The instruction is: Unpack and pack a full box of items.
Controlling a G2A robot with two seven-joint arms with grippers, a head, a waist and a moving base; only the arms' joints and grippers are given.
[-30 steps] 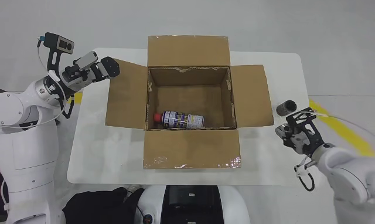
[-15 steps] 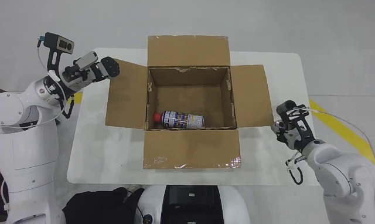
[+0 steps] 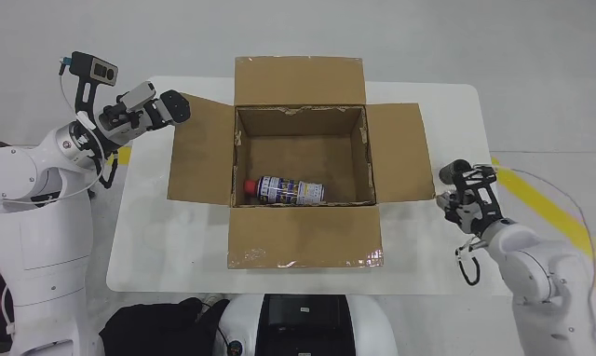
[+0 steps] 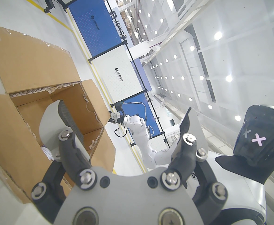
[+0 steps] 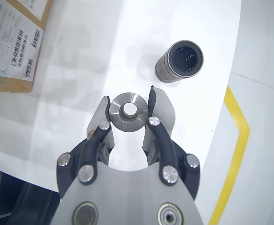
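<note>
Right gripper: jaws closed across metal ring, probably so it can be set out. Linear bearing: on table, just beyond jaws. Left gripper: jaws wide, empty, beside box, which holds spray can.

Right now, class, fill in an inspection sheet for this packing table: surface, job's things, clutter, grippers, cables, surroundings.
Surface: white table, carrying the box.
Job's things: cardboard box open, flaps spread; spray can lying inside; hollow cylinder on the table outside the box; round metal part between the right gripper's fingers.
Clutter: nothing seen.
Grippers: left gripper open, beside the box's left flap; right gripper shut on the round metal part, near the hollow cylinder.
Cables: black cable loop at the right wrist.
Surroundings: yellow floor line past the table edge.
</note>
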